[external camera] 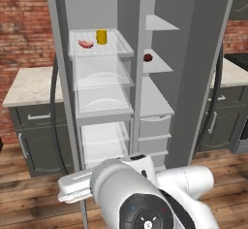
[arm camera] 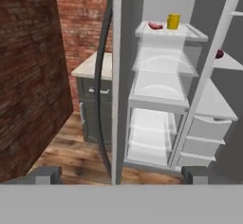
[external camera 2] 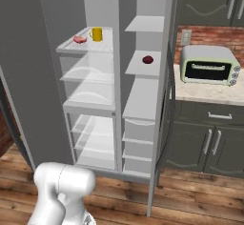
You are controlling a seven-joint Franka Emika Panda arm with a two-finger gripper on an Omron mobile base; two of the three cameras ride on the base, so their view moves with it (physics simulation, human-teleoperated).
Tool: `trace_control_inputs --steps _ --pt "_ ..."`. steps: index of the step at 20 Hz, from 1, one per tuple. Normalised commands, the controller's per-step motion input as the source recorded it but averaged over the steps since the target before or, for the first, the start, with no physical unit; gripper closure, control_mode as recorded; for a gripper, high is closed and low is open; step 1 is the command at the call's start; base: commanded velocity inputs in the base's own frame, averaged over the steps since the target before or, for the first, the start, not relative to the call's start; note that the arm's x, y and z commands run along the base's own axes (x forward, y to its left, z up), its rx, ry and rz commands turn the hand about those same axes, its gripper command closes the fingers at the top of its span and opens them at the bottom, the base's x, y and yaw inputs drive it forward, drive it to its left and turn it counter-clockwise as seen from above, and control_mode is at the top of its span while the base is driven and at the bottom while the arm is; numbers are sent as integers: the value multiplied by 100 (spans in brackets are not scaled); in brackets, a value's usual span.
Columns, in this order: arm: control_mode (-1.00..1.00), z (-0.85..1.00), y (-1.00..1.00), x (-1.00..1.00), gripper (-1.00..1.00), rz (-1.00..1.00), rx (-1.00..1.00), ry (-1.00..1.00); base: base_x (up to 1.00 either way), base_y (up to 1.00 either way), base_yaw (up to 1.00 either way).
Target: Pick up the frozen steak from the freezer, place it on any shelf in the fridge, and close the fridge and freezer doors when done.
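Observation:
The frozen steak [external camera: 85, 44] [external camera 2: 79, 39] [arm camera: 154, 26] lies flat on the top clear shelf [external camera: 121, 46] [external camera 2: 66, 47] [arm camera: 190, 34] of the fridge [external camera: 104, 102] [external camera 2: 90, 100], beside a yellow cup [external camera: 101, 37] [external camera 2: 96, 34] [arm camera: 173, 21]. The freezer [external camera: 155, 102] [external camera 2: 143, 100] stands to its right, a small dark red round item [external camera: 147, 57] [external camera 2: 147, 59] [arm camera: 219, 53] on one grey shelf. Both doors stand open: the fridge door [external camera: 60, 77] [external camera 2: 28, 76] [arm camera: 116, 76] and the freezer door [external camera: 203, 77] [external camera 2: 164, 100]. My gripper [arm camera: 121, 174] is open, empty, low and well back from the shelves.
Dark cabinets with pale counters [external camera: 31, 85] [external camera 2: 214, 93] flank the unit. A toaster oven [external camera 2: 209, 64] sits on the right counter. A brick wall [arm camera: 28, 76] is close on the hand view's left. Wooden floor [external camera 2: 190, 195] lies in front.

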Motion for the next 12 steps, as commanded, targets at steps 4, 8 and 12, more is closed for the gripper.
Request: trace_control_inputs --steps 4,8,12 --pt "-100 -11 100 46 -100 -8 0 -12 0 0 0" --pt "-100 -8 91 67 -100 -16 0 -10 0 0 0" --pt "-100 -29 37 61 -100 -17 0 -12 0 0 0"
